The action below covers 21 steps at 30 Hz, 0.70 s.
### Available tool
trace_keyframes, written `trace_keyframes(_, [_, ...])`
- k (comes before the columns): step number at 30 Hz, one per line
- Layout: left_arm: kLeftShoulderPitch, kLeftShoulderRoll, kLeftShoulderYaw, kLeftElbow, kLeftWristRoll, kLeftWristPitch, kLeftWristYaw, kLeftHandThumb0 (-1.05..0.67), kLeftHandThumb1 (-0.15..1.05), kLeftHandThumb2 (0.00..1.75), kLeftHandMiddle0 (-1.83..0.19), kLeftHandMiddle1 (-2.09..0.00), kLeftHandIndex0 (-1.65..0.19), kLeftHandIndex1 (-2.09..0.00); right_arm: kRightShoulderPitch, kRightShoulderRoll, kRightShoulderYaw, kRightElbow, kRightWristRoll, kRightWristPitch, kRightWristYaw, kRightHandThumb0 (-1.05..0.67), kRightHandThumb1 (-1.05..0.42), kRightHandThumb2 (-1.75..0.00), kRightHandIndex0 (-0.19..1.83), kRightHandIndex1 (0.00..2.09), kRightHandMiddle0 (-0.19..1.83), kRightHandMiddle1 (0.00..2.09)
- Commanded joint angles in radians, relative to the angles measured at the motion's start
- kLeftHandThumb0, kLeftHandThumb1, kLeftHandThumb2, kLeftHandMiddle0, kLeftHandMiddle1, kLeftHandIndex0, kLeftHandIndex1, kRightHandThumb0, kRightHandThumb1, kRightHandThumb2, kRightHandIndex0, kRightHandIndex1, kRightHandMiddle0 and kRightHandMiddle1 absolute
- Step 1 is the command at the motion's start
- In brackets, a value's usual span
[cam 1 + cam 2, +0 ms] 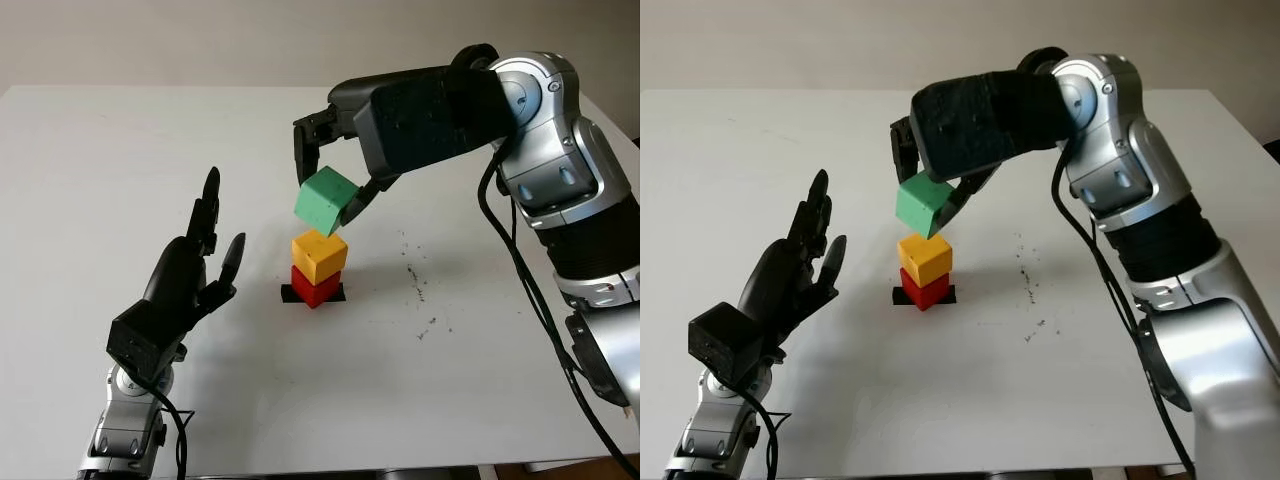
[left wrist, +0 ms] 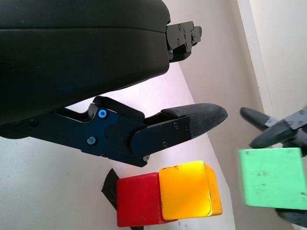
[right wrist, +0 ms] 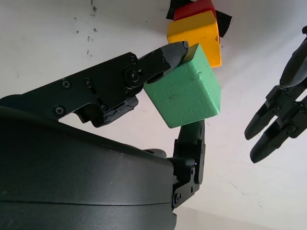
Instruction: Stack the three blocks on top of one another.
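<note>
While pinched between the fingers of the right hand, green block hangs tilted in the air just above yellow block — apart from it, not yet touching. Below, yellow sitting squarely on red block, and red on a small black marker on the white table; two tiers done, the third aloft. Seen from the head, green roughly in line with the stack's centre and canted, one corner dipping toward the yellow top. Judged from that: a levelling of the block before any descent, since a corner-first landing could nudge the yellow one off. How far the green sits fore or aft of the stack — hard to say from these angles. Left hand open and raised off the table, near the stack on its left side, holding nothing; right hand plainly the nearer and the one at work. Grip on opposite green faces, seemingly firm in the right wrist view.
</note>
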Motion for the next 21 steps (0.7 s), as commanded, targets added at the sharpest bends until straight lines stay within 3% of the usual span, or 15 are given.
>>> trace_keyframes(1, [0.008, -0.006, -0.008, -0.019, 0.004, 0.001, 0.001, -0.61, 1.05, 0.69, 0.18, -0.06, 0.19, -0.05, 0.010, 0.010, 0.004, -0.020, -0.007, 0.007, -0.015, -0.31, -0.96, -0.05, 0.33, 0.09, 0.25, 1.66])
trace_keyframes(8, [0.015, -0.009, -0.010, -0.025, 0.004, 0.004, 0.004, -0.62, 1.05, 0.68, 0.19, -0.05, 0.19, -0.04, 0.032, 0.021, 0.018, 0.003, -0.021, -0.015, -0.042, -0.34, -0.96, -0.05, 0.29, 0.07, 0.34, 1.56])
trace_keyframes(21, [0.017, -0.007, -0.010, -0.022, 0.010, -0.007, 0.009, -0.61, 1.05, 0.68, 0.18, -0.06, 0.19, -0.05, 0.042, 0.040, 0.016, 0.027, -0.006, -0.004, -0.043, -0.33, -0.97, -0.05, 0.28, 0.06, 0.31, 1.62])
